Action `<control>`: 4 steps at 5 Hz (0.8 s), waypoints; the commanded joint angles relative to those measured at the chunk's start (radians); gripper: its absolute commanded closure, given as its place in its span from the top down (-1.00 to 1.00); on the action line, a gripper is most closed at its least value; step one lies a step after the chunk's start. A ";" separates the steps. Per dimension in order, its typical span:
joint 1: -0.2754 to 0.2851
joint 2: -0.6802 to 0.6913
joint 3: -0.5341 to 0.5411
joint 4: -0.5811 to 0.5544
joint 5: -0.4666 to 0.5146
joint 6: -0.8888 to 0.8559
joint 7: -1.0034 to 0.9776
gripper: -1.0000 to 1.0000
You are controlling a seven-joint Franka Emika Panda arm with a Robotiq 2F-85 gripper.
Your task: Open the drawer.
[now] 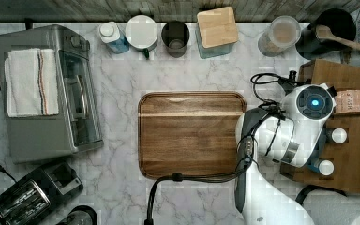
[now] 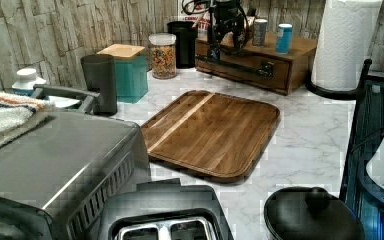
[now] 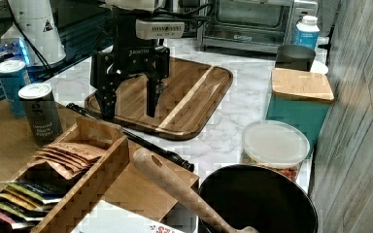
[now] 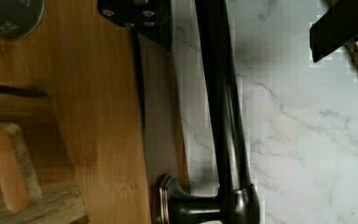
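While our claw (image 3: 128,109) hangs open just above the handle (image 3: 131,137), one finger to each side and nothing gripped, the drawer (image 2: 240,67) looks shut, so grasping and pulling are both left. It sits in the cabinet (image 2: 300,50) on the table (image 2: 305,145) beyond the board (image 2: 215,132). Its front faces the board, and its handle's long axis runs along that front.

Cutting board (image 1: 192,133): one, the landmark
Toaster oven (image 1: 51,93): one, on the top view's left of the board
Toaster (image 1: 28,197): one, near that oven
Jars and canisters behind the board: five, among them a wooden-lidded box (image 1: 217,28)
Small cans (image 3: 41,114) on the cabinet: two
Paper towel roll (image 2: 345,42): one
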 commanded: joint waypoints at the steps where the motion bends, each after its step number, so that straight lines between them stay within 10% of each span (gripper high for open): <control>1: -0.059 -0.007 0.038 -0.067 0.062 0.145 -0.128 1.00; 4: -0.071 0.042 0.059 -0.103 0.093 0.221 -0.153 1.00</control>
